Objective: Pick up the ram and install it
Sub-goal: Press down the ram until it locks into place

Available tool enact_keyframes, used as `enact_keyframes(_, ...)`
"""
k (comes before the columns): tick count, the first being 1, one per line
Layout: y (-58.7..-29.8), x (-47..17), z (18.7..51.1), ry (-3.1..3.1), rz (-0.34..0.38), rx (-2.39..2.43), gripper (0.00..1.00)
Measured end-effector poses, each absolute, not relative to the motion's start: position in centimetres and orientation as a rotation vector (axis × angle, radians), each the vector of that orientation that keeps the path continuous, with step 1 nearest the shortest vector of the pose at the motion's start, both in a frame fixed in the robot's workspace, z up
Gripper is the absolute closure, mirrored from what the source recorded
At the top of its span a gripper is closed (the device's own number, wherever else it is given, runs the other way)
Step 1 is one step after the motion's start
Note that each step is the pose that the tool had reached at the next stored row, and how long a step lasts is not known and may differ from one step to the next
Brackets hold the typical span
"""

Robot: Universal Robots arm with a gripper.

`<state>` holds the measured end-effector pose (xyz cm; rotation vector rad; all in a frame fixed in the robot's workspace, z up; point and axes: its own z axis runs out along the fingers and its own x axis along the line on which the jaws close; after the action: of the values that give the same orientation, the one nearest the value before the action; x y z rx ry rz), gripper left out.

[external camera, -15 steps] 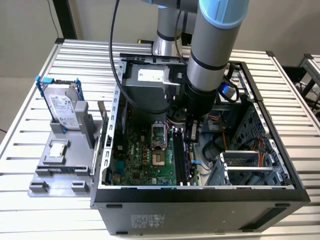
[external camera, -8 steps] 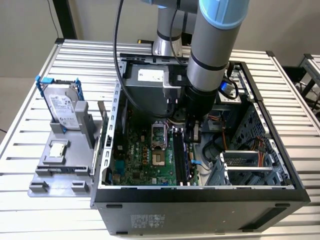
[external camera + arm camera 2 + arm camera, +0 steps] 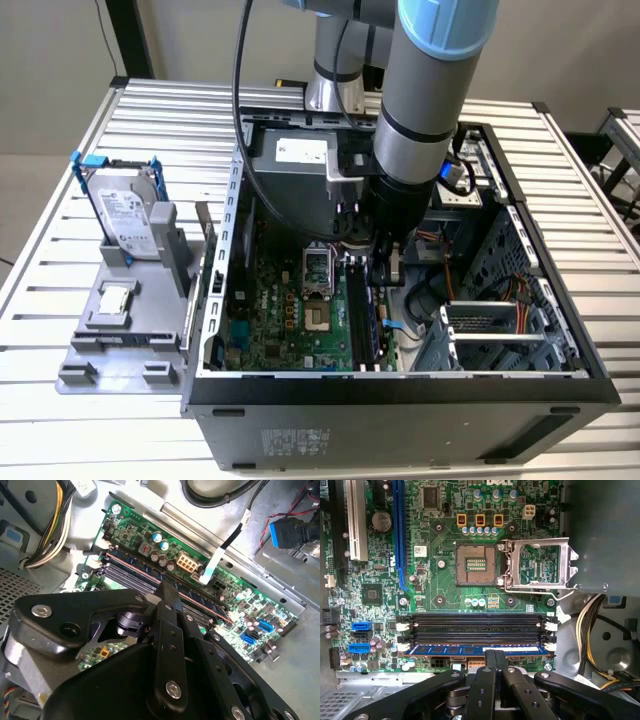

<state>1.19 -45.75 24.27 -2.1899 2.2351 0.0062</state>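
My gripper (image 3: 492, 656) sits low inside the computer case (image 3: 400, 385), fingers pressed together, gripping nothing. Directly under its tips the ram (image 3: 475, 649) lies in the nearest slot. If I push while it sits crooked, I judge the slot's clips could jam.

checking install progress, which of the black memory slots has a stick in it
The slot nearest the gripper holds the ram, a blue-edged board filling its length. The other slots show bare black channels.
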Motion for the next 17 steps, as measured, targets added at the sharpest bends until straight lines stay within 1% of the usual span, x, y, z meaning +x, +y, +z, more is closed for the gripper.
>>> enact_keyframes(6, -45.9, 1.2, 24.2, 2.235, 0.006, -2.190, 1.00)
enact_keyframes(12, -47.0, 1.2, 24.1, 2.235, 0.006, -2.190, 1.00)
enact_keyframes(17, -47.1, 1.2, 24.0, 2.236, 0.006, -2.190, 1.00)
